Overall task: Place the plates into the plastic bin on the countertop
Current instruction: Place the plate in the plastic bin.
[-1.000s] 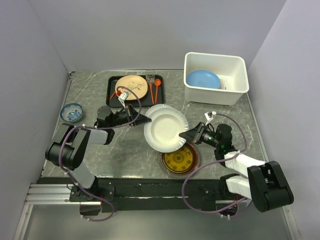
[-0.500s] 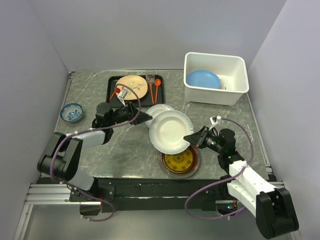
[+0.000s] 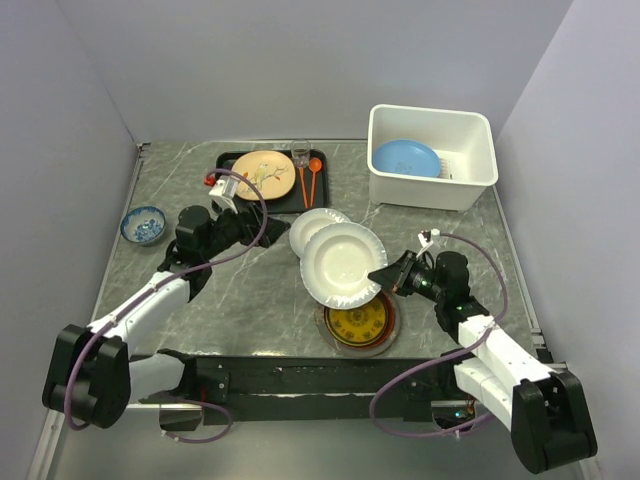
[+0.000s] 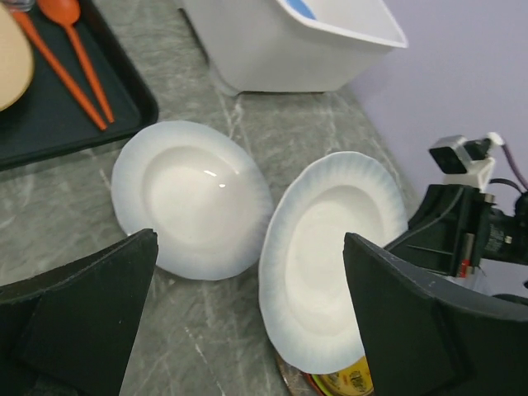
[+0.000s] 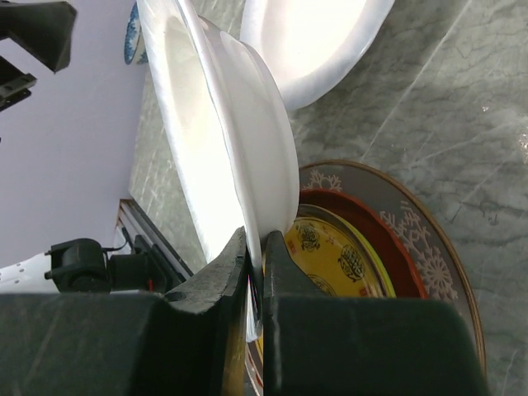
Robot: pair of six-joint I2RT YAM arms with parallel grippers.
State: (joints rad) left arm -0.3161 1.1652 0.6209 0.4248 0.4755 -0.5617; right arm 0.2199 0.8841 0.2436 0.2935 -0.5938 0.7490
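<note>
Pinching the rim of a tilted white plate (image 3: 343, 264) above the gold-patterned plate (image 3: 357, 322), the right gripper (image 3: 378, 275) is clenched; the left gripper (image 3: 262, 226) gapes, empty.

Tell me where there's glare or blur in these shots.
Left wrist: a small glint on the lying white plate. Right wrist: the held white plate looks washed out on its inner face. Top external: even light, sharp, only faint shadows.

Gold-patterned plate (image 3: 360, 326) approx. half hidden
</note>
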